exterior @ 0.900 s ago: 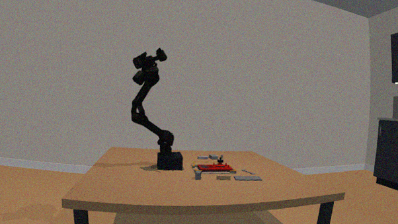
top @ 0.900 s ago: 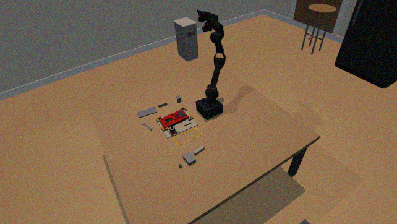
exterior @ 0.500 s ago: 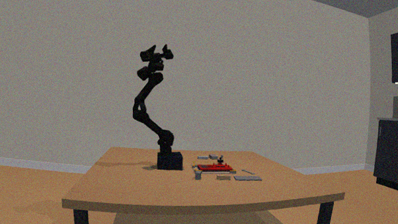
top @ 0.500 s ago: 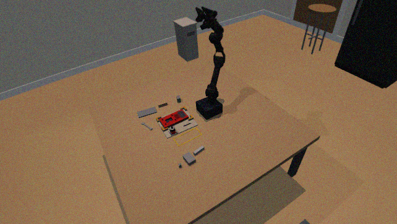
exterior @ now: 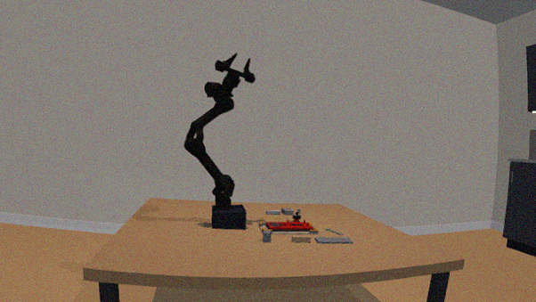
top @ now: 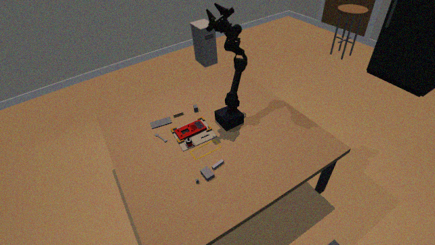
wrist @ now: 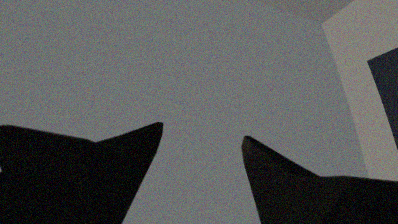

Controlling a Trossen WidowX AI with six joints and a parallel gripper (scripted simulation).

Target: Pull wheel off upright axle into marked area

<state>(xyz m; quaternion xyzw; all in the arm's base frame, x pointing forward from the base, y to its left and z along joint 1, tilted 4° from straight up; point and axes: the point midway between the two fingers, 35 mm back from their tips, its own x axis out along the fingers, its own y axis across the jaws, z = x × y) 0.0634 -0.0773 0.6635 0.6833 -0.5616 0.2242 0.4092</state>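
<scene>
Tabletop [top: 271, 162] holds the wheel [top: 189, 141] on its axle beside the marked area [top: 205, 150]. Gripper [top: 220, 15] is raised high, jaws apart, empty. Bring it down centred over the wheel, then close squarely.

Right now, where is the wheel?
In the top view the wheel sits on its axle on the beige board, just beside the red plate and next to the yellow marked area.

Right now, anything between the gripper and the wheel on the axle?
Nothing. In the exterior view the gripper is open, raised high above the table; only open air separates it from the wheel, which sits on the board.
</scene>
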